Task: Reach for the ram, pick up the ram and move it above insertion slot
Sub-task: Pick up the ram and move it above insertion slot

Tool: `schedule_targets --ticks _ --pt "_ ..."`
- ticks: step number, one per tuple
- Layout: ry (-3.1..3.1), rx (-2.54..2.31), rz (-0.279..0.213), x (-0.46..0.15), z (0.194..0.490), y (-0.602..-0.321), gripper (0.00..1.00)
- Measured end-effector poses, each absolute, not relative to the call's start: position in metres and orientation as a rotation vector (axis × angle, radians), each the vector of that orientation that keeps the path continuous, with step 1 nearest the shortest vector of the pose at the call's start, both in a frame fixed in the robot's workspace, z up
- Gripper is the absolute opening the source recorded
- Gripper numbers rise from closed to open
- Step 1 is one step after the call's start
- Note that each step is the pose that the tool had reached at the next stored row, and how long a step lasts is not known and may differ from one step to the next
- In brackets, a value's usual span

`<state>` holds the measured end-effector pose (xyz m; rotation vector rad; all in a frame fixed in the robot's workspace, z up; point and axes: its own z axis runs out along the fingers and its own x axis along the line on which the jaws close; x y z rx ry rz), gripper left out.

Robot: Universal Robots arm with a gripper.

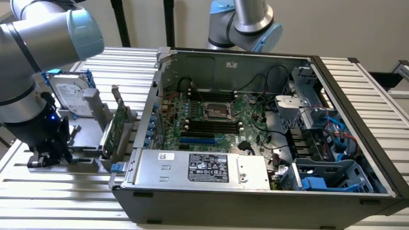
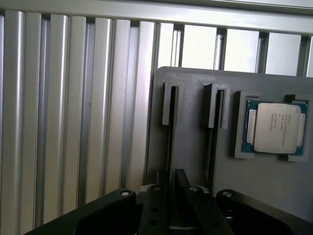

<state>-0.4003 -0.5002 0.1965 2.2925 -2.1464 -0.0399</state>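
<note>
Pincer (image 2: 175, 191) straddles gray holder's (image 2: 191, 152) slot edge, ribbed table (image 2: 73, 122) alongside.

I log an open computer case (image 1: 255, 207) on the slatted aluminium table (image 1: 57, 194). Inside it, a silver power supply (image 1: 198, 167) lies along the near wall. A square processor socket (image 1: 216, 111) sits mid-board, and a short blue slot (image 1: 195, 141) lies between the two. On the exterior view's left, a hard drive (image 1: 67, 93) and a green expansion card (image 1: 115, 130) stand upright. A loose processor (image 2: 275, 127) rests in a grey holder (image 2: 190, 147).
</note>
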Motion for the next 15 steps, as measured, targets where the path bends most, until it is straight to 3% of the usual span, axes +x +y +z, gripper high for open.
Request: schedule_targets --ticks 15 --pt "-2.18 2.262 -0.042 -0.3992 0.1964 -0.5007 0.14"
